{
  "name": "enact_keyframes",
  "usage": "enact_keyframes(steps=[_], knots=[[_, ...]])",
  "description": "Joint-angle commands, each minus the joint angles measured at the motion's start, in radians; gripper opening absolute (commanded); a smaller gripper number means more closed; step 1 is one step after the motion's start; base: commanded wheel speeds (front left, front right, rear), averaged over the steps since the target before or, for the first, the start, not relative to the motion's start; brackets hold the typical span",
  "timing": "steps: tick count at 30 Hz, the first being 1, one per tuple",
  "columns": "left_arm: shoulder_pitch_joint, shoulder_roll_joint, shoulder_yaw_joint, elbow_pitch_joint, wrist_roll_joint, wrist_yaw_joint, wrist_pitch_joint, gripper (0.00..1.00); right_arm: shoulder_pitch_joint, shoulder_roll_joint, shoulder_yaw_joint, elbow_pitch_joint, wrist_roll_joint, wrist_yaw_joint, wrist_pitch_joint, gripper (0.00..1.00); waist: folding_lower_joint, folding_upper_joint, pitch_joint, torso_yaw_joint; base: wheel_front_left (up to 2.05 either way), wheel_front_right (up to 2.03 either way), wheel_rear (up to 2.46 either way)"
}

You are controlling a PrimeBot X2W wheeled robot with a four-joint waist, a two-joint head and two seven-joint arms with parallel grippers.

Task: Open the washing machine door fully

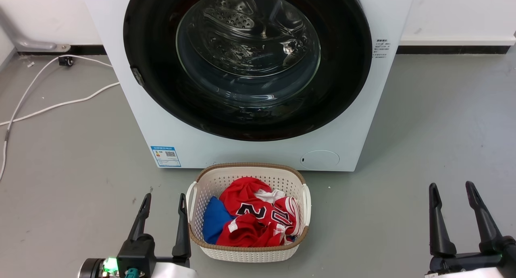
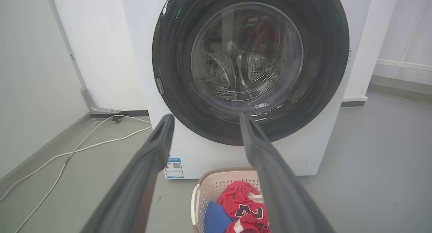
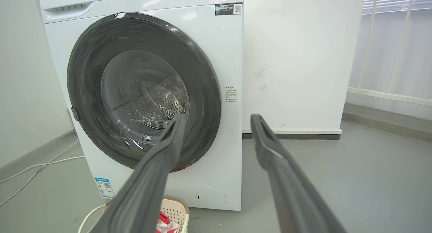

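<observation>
well beyond l claw [image 1: 165, 196]: door [image 1: 248, 60] (closed)

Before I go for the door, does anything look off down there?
Nothing damaged or spilled. The washing machine door is shut. A loose white cable trails across the floor at the left, and the laundry basket stands right before the washing machine.

Washer [image 1: 161, 137]: white; blue label [image 1: 165, 156] at 7 o'clock of its front.
Door [image 1: 248, 60]: glossy black ring, clear glass.
Drum [image 3: 158, 103]: steel, dotted with holes.
Basket [image 1: 242, 254]: white lattice, tan rim.
Jersey [image 1: 242, 201]: red, black numerals edged white.
Cloth [image 1: 213, 221], 8 o'clock in basket: blue.
Floor [image 1: 423, 129]: grey.
Cable [image 1: 60, 104]: white.
Left gripper [image 1: 165, 197], right gripper [image 1: 451, 186]: black.
</observation>
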Motion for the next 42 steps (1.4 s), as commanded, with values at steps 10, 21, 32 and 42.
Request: enact_keyframes(steps=[10,21,32,42], knots=[[0.014,-0.008,0.02,0.02,-0.016,-0.013,-0.005,1.0,0.01,0.003,0.005,0.023,0.023,0.0,-0.003,1.0,0.0,0.0,-0.002,-0.001,0.0,0.0,0.0],[0.014,-0.012,0.029,0.036,-0.012,-0.021,-0.005,1.0,0.012,0.003,0.01,0.037,0.02,0.0,-0.003,1.0,0.0,0.0,-0.001,0.0,0.0,0.0,0.0],[0.014,-0.014,0.03,0.039,-0.014,-0.02,-0.005,1.0,0.012,0.003,0.022,0.047,0.072,0.0,-0.003,0.0,0.0,0.0,-0.001,0.001,0.0,0.0,0.0],[0.015,-0.014,0.027,0.041,-0.022,-0.018,-0.005,1.0,-0.004,0.003,0.04,0.094,0.796,0.0,-0.003,0.0,0.0,0.0,0.0,0.002,0.0,0.0,0.0]])
